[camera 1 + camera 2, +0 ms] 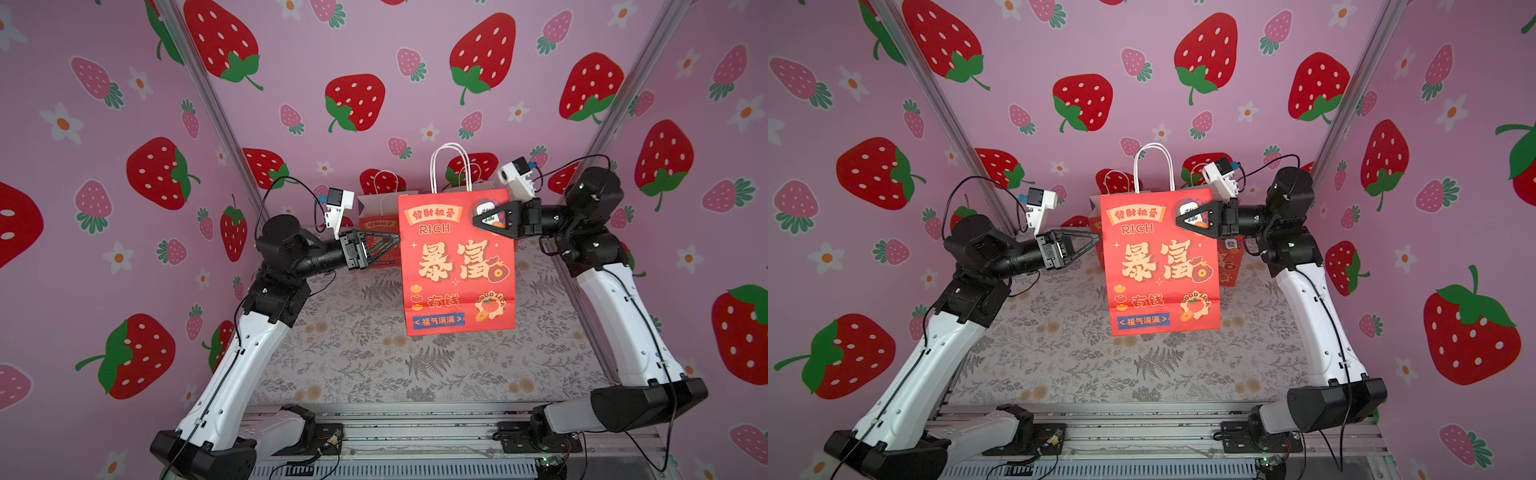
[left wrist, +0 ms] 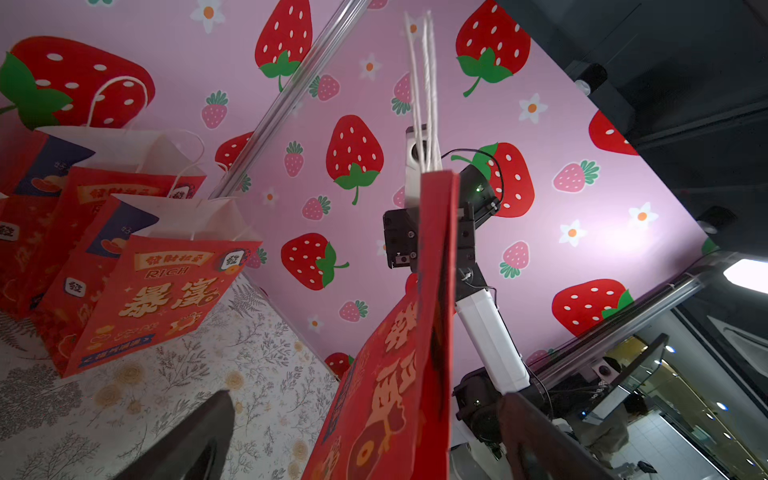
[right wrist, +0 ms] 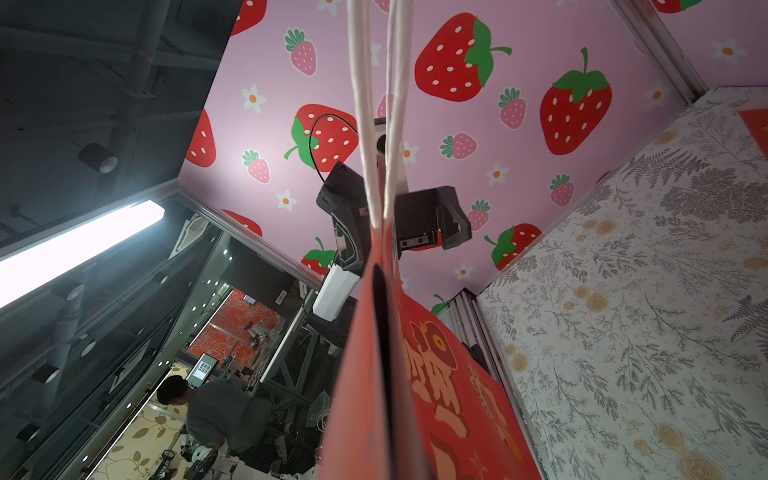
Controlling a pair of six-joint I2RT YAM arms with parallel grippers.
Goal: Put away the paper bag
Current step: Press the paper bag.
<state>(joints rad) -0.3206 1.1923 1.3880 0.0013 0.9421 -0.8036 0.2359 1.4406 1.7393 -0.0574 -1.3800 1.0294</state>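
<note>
The red paper bag (image 1: 457,266) (image 1: 1163,266) is folded flat and hangs upright above the table, its white handles (image 1: 451,166) pointing up. My right gripper (image 1: 478,220) (image 1: 1180,220) is shut on the bag's upper right corner. In the right wrist view the bag (image 3: 374,374) is seen edge-on up the middle and hides the fingers. My left gripper (image 1: 397,241) (image 1: 1098,239) is open at the bag's left edge. In the left wrist view the bag (image 2: 395,374) stands between the spread fingers (image 2: 199,436), touching neither.
Other red paper bags (image 1: 376,216) (image 2: 158,299) stand open at the back of the table against the strawberry wall; one (image 1: 1229,262) shows behind the held bag. A floral cloth (image 1: 374,353) covers the table. Metal frame posts (image 1: 216,104) run up both back corners.
</note>
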